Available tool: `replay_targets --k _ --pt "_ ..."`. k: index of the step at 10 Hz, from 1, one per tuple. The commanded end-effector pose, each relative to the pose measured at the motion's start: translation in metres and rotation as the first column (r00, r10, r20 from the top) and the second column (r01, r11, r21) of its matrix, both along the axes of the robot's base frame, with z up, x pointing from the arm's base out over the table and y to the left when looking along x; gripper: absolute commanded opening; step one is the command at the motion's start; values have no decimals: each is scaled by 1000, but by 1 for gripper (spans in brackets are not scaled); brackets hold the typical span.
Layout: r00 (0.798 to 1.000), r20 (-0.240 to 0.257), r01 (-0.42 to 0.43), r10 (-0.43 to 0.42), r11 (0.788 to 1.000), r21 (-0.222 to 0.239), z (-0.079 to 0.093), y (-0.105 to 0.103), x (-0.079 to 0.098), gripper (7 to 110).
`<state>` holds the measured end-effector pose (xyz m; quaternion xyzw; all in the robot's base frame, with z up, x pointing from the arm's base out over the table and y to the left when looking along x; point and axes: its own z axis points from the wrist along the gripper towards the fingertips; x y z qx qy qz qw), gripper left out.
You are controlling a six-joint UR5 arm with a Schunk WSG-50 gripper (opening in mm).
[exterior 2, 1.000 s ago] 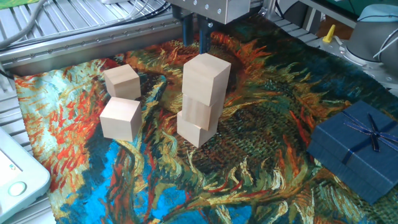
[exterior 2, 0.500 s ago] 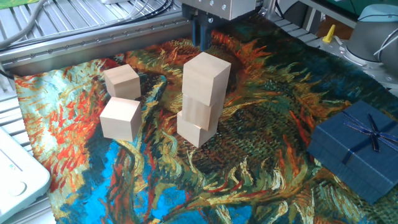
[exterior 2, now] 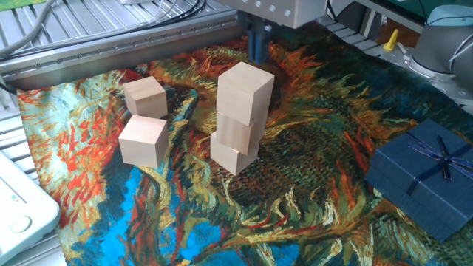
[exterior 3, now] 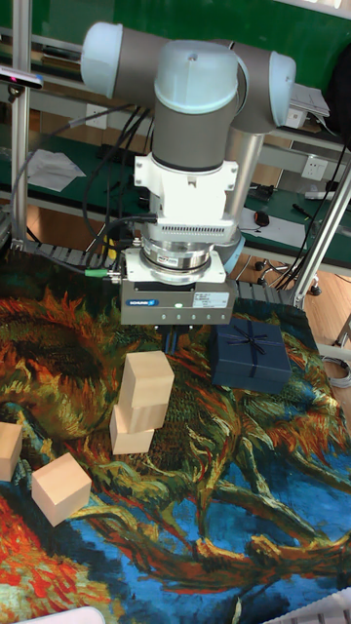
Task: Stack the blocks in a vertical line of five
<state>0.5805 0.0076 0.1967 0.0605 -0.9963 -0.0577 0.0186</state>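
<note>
The fingers (exterior 2: 260, 46) showed in the fixed view only as a dark blue stub hanging below the gripper (exterior 3: 177, 336) housing at 12 o'clock, above and behind the stack, touching nothing; whether they were spread or closed I could not tell, and in the tall fixed view they were a dark shape tucked under the grey body, no clearer. That tall view alone showed the arm (exterior 3: 195, 107) rising from the housing through a white flange to a pale blue elbow joint. The stack (exterior 2: 241, 117) stood three blocks high near the middle of the painted cloth (exterior 2: 310, 185), the top block (exterior 2: 244, 90) turned a little off the two under it. Two loose blocks lay to the 9 o'clock side of the stack: the far block (exterior 2: 145, 97) and the near block (exterior 2: 143, 140), close beside each other but apart. In the tall view the far one was cut by the left edge. The dark blue gift box (exterior 2: 423, 177) with its ribbon sat at 4 o'clock in the fixed view, well apart from the stack; the tall view placed it behind the stack at 1 o'clock. A white device (exterior 2: 18, 207) at 8 o'clock on the tabletop appeared in the fixed view, and its edge at the bottom of the tall view.
</note>
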Motion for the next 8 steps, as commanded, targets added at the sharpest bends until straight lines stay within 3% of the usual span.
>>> replay_targets --k 1,3,4,5,8 --pt "999 -12 36 -36 999 32 -3 19 -21 7" --pt "1000 -22 18 -17 998 54 -6 27 -29 7" --pt "998 -32 48 -45 994 99 -5 40 -28 7" --pt "997 -52 63 -58 993 101 -7 43 -31 7" --pt "987 -130 100 -93 994 45 -17 37 -39 7"
